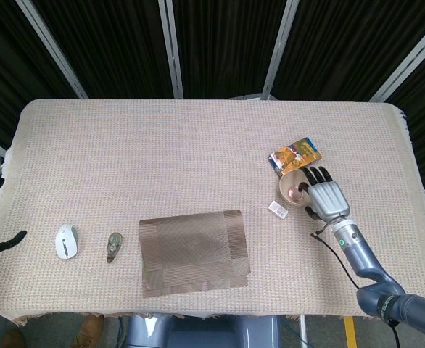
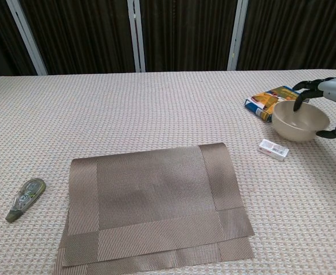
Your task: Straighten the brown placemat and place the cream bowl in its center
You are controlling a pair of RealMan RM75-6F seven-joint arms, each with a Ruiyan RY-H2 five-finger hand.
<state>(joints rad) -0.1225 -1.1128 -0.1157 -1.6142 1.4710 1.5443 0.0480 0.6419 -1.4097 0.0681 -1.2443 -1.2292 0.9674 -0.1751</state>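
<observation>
The brown placemat (image 1: pixel 194 251) (image 2: pixel 156 206) lies near the table's front edge, slightly skewed, with nothing on it. The cream bowl (image 1: pixel 292 188) (image 2: pixel 300 121) is well to the right of the mat, beside a snack packet. My right hand (image 1: pixel 327 198) (image 2: pixel 335 97) grips it, fingers (image 2: pixel 303 91) hooked over the rim and the thumb under its side. Whether the bowl touches the cloth I cannot tell. Only part of my left hand (image 1: pixel 14 238) shows at the far left edge of the head view.
A colourful snack packet (image 1: pixel 294 156) (image 2: pixel 267 99) lies just behind the bowl. A small white eraser (image 1: pixel 278 209) (image 2: pixel 273 149) sits between bowl and mat. A white mouse (image 1: pixel 66 241) and a correction tape (image 1: pixel 114 246) (image 2: pixel 24 199) lie left of the mat.
</observation>
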